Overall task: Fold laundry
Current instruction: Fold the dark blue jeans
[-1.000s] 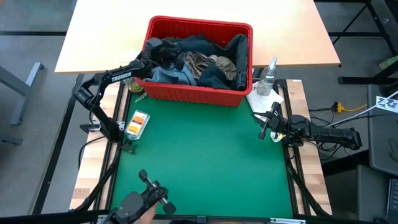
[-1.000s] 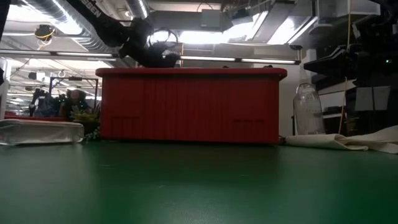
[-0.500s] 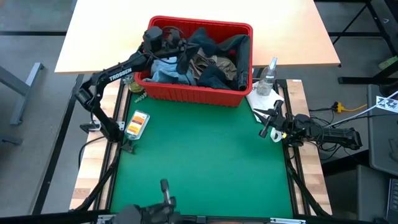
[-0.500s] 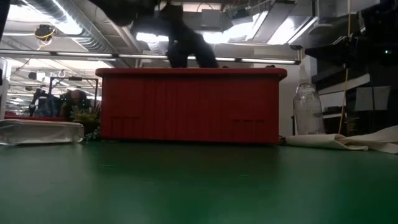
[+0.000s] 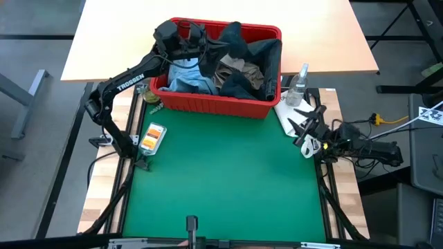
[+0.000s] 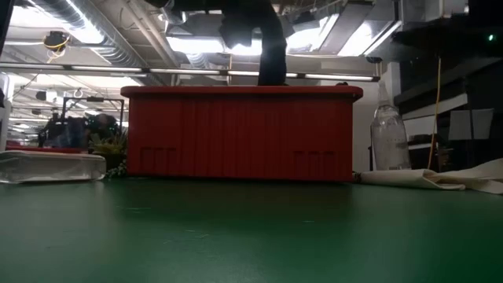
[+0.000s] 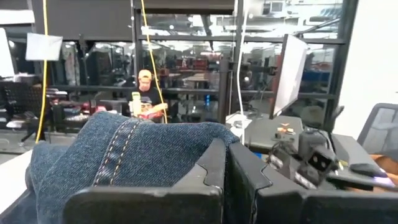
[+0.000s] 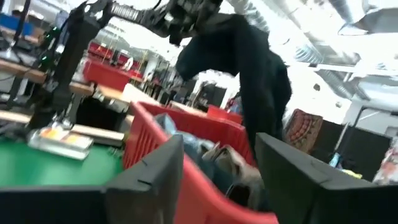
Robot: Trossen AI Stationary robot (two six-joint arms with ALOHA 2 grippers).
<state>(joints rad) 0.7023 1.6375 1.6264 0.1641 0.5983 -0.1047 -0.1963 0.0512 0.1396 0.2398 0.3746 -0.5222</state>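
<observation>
The right gripper [image 8: 214, 180] had its two dark fingers [image 8: 149, 180] wide apart. Past them stood the red basket [image 8: 186, 158] with clothes inside. The left gripper [image 8: 186, 15] held dark jeans [image 8: 249, 68] up high above the basket. A small packet [image 8: 59, 138] lay on the green mat [image 8: 37, 165].

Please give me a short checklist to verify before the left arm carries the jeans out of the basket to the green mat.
1. Left gripper shut on the jeans: ok, denim is pinched between its fingers in the left wrist view.
2. Jeans fully clear of the basket: not ok, the lower end hangs inside it.
3. Other garments caught on the jeans: cannot tell.
4. Green mat has room for landing: ok.
5. Right gripper out of the path: ok, open at the mat's right edge.
6. Bottle beside the basket safe from the swing: cannot tell.
</observation>
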